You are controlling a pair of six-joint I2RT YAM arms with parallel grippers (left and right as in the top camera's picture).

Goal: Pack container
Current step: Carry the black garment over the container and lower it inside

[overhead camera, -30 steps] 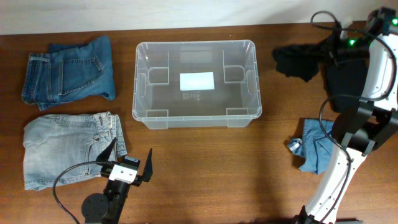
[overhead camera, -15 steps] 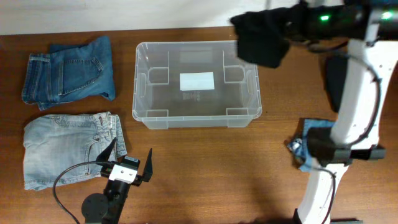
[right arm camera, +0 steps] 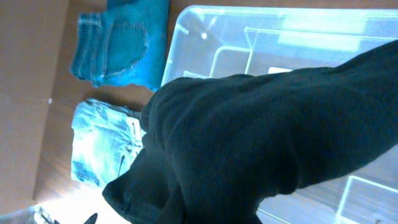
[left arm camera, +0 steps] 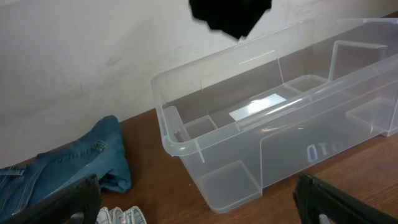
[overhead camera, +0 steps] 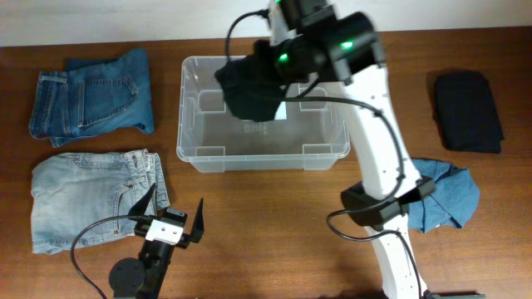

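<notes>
Seen from overhead, the large rectangular clear plastic container (overhead camera: 262, 159) stands on the brown wooden desk (overhead camera: 274, 241) at its far middle. The right arm (overhead camera: 378, 141) reaches over the container, and a crumpled black garment (overhead camera: 249, 87) hangs from its end above the container's far left part. The right pincer is hidden by cloth and arm housing; it is pressed together, pinching the black garment. The left pincer (overhead camera: 172, 213) sits low at the near edge with its fingers spread wide and nothing between them. It is beside folded light washed jeans (overhead camera: 87, 199). Folded dark blue jeans (overhead camera: 91, 95) lie farther back on the left. On the right lie a second, folded black cloth (overhead camera: 470, 112) and a rumpled blue shirt (overhead camera: 449, 199), partly under the arm's base.

From the left wrist, the container's near wall and rounded rim fill the middle. A white label (left arm camera: 258, 107) lies on its floor. The black garment dangles above the far rim, touching nothing. The dark blue jeans lie at lower left.

From the right wrist, the black garment covers most of the frame, so the fingers cannot be made out. Behind it are the container's corner and both pairs of jeans.
</notes>
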